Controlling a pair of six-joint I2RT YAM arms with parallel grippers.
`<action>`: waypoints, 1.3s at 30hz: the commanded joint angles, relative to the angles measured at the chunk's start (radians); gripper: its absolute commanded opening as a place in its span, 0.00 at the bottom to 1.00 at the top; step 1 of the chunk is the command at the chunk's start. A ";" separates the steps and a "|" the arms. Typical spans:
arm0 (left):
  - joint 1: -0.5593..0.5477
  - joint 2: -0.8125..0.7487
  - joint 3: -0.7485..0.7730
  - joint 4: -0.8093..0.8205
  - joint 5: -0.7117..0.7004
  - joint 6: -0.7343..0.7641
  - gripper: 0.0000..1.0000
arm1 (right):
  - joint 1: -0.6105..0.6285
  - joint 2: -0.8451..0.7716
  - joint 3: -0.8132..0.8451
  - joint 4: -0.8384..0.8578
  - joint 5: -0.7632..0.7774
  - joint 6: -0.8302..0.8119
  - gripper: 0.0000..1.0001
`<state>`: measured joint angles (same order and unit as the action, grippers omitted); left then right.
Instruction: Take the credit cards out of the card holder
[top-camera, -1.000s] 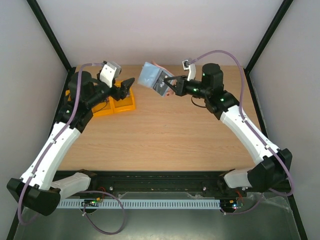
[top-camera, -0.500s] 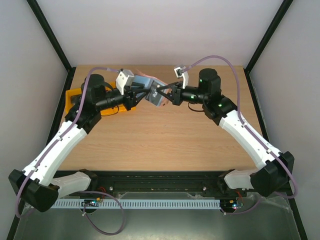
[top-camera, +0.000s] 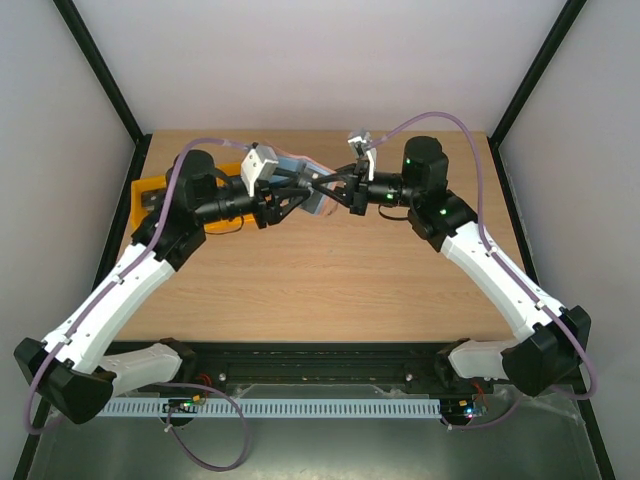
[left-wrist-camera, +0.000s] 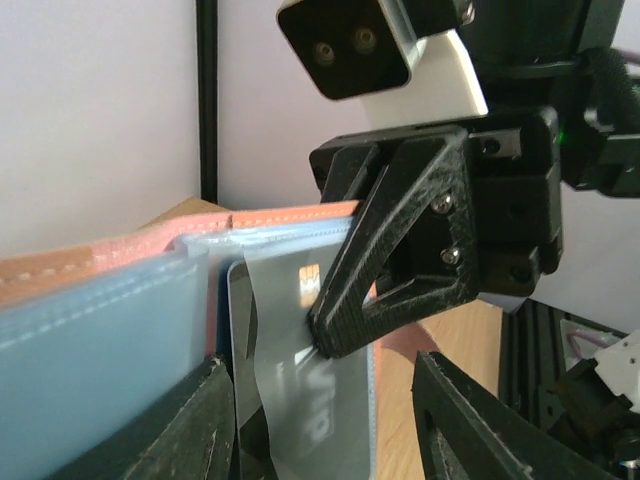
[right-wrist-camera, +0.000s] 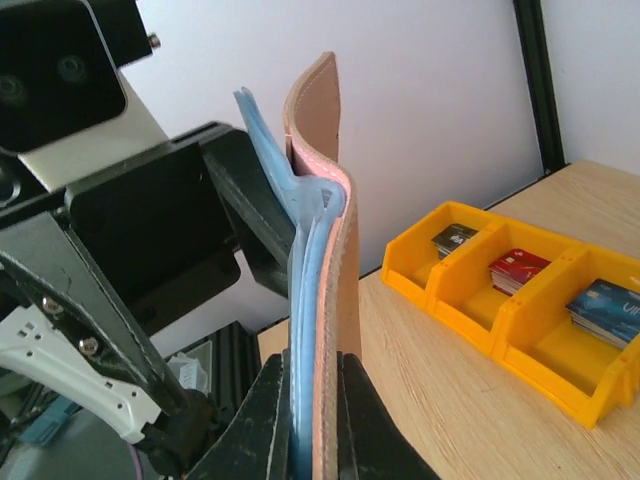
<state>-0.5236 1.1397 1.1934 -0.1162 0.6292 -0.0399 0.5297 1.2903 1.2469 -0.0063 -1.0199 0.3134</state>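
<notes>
I have the flat card holder (right-wrist-camera: 325, 240), tan-brown leather outside with pale blue-grey pockets and a pinkish rim, lifted off the light wooden tabletop (top-camera: 330, 285) and standing upright between the two arms, over the far middle of the tabletop. My right hand (right-wrist-camera: 312, 385) is clenched on its right edge, one black finger on the leather back and the other on the blue pocket side, so the pockets fan away from the leather at the top. My left hand (left-wrist-camera: 322, 385) faces it from the other side. Its two black fingers are parted and straddle a clear sleeve holding a grey credit card (left-wrist-camera: 292, 405) with a small gold chip near its top. The left finger sits against the blue pockets, while a gap shows between the card's edge and the right finger, so I read this hand as released, not gripping. One finger of the right hand presses on the face of that card. In the right wrist view, a yellow three-compartment plastic tray (right-wrist-camera: 500, 345) sits on the tabletop beyond the holder, with stacks of credit cards (right-wrist-camera: 512, 270) in it: dark grey in one bay, red in the middle, blue in the nearest. From above, the tray lies under the left arm at the far left.
</notes>
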 joint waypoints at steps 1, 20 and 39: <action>0.031 0.019 0.032 0.011 0.010 -0.007 0.53 | 0.041 -0.040 0.000 0.083 -0.246 -0.078 0.02; -0.065 0.027 0.092 -0.157 0.216 0.175 0.02 | 0.072 -0.005 0.043 0.150 -0.153 -0.089 0.01; -0.091 0.047 0.128 -0.310 0.121 0.355 0.24 | 0.118 0.000 0.129 0.217 -0.025 -0.067 0.01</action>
<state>-0.5053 1.1332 1.3472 -0.3222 0.7147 0.2565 0.5804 1.2911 1.2972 0.0021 -1.0855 0.2386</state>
